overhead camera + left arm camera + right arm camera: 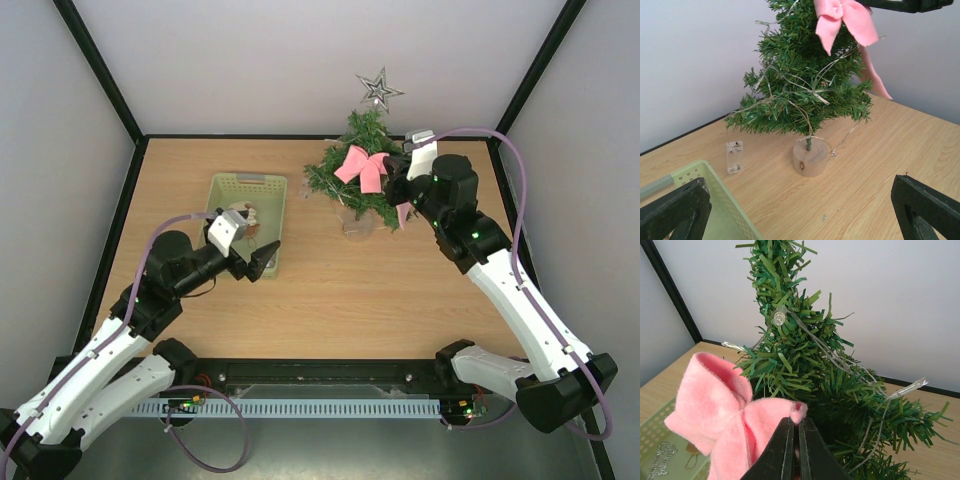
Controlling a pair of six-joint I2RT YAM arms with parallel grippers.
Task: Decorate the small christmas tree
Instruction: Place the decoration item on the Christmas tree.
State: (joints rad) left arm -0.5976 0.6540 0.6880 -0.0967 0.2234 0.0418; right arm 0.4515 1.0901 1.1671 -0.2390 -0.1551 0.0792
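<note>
ok so right tool (796,424) clamped on pink bow (720,405) at small christmas tree (805,370). tip: seat deep in branches before letting go. left tool (800,210) wide apart, empty, by basket (230,181).

The small christmas tree (328,180), bushy and dark green, stands upright on its round wooden base (810,161), far on the tabletop (330,300). It carries wire lights (779,316), a pink bow (362,166) and a silver star (379,91).

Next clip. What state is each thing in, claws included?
small christmas tree: upright on its base.
light string: wound through the tree.
silver star: on the treetop.
right claw: shut on the bow.
pink bow: pinched by the right claw, against the tree.
pale green basket: upright, ornaments inside.
left claw: open, empty, beside the basket.
battery box: lying beside the tree's base.
</note>
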